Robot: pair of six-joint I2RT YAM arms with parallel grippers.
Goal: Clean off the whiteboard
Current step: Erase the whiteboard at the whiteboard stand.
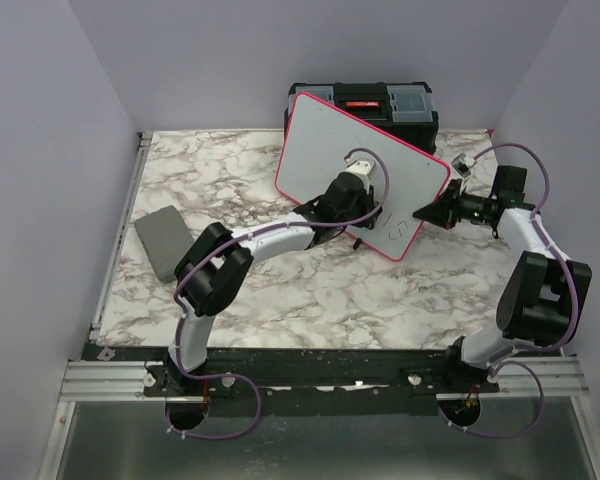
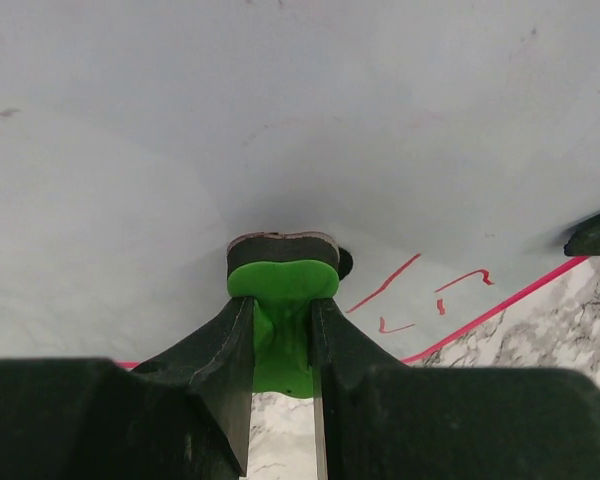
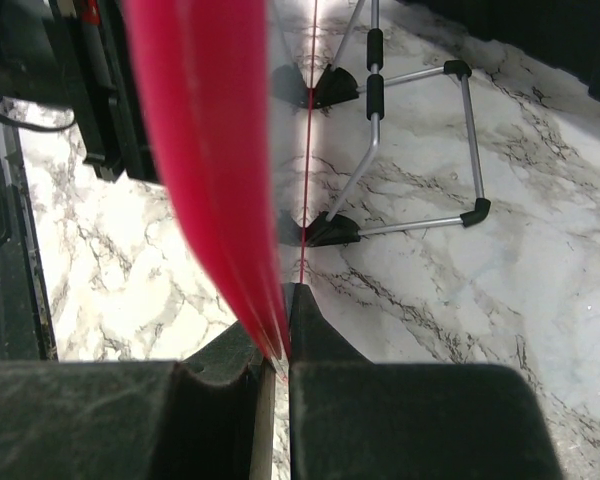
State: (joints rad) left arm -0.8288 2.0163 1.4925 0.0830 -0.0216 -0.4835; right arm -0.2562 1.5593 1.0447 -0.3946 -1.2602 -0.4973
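Red strokes are the only writing visible on the board, and they sit in its lower right corner. The rest of the face looks wiped. The board stands tilted on a wire stand on the tabletop, with the toolbox just behind its top edge. Its long axis runs from that back left corner down toward the right arm.

The left gripper is closed narrowly on the green handle of an eraser, whose dark pad is pressed flat against the board near its bottom rim. In the left wrist view the strokes lie just beside the pad, to its right and slightly lower, between the pad and the board's bottom rim. None of them is under the pad.

The right gripper is pinched on the pink-red rim at the board's right edge, close above the marked corner. It appears to be bracing the board against the push of the eraser.

The coming move therefore turns on one direction. The eraser should slide along the face toward the lower right corner, which is also toward the right gripper. The left arm is the one to do it, as it carries the eraser and is already on the board. I judge the main risk to be the pad running off the bottom rim, or crowding the right gripper, before the last stroke is covered.
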